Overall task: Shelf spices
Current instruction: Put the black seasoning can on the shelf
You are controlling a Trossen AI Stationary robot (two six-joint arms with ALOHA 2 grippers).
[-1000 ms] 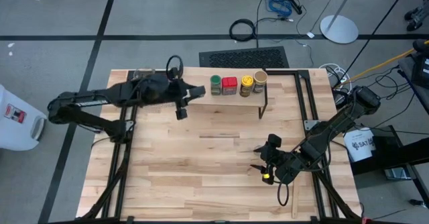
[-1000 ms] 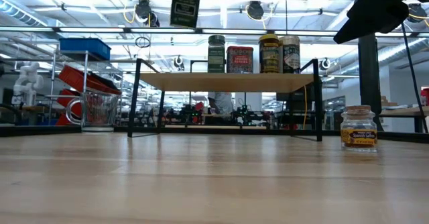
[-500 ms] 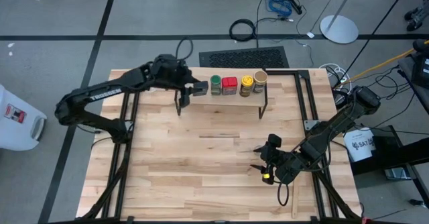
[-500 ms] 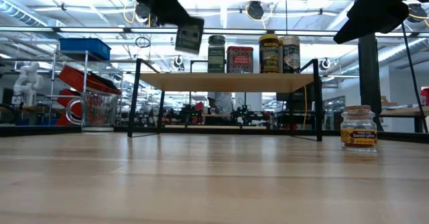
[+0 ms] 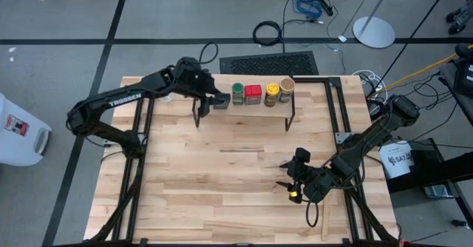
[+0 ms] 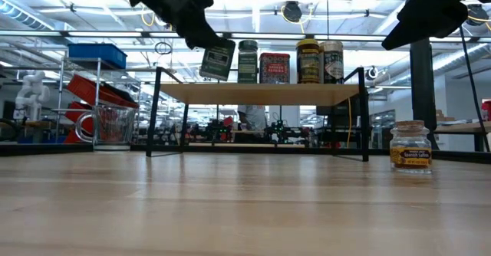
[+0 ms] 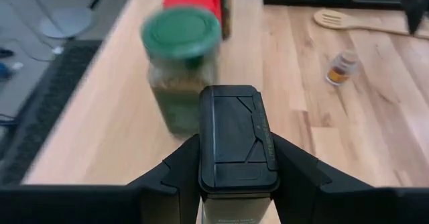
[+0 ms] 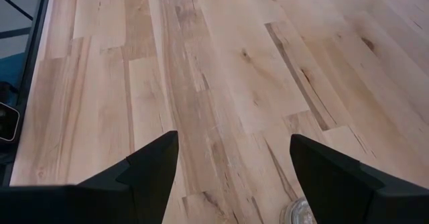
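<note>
My left gripper (image 5: pixel 216 100) is shut on the dark tin (image 6: pixel 217 60) just above the left end of the shelf (image 6: pixel 261 93). On the shelf's plank stand the green-lidded jar (image 5: pixel 238 93), red square tin (image 5: pixel 253 94), yellow jar (image 5: pixel 272 94) and taller tan jar (image 5: pixel 287 89) in a row. The green-lidded jar (image 7: pixel 181 66) is just to the right of the tin. The tiny brown jar (image 6: pixel 410 147) stands on the table near its right front, beside my right gripper (image 5: pixel 288 177), which is open and touches nothing. My left gripper pinches the dark tin between its two fingers (image 7: pixel 175 174), one on each side wall just below the black lid (image 7: pixel 236 137). It comes from the table's left, slanting down. The tin is tilted and hangs clear, slightly above the plank's left end.
A wooden spatula (image 5: pixel 323 217) lies near the table's front right edge. The shelf's black legs (image 6: pixel 156 110) stand on the far part of the table. Bare tabletop (image 5: pixel 222 173) spreads across the middle and left front.
My left gripper has carried the dark tin toward the table's right and down, from high above the shelf's left end to just above the plank's left end beside the green-lidded jar. The tin has tipped from upright to tilted.
</note>
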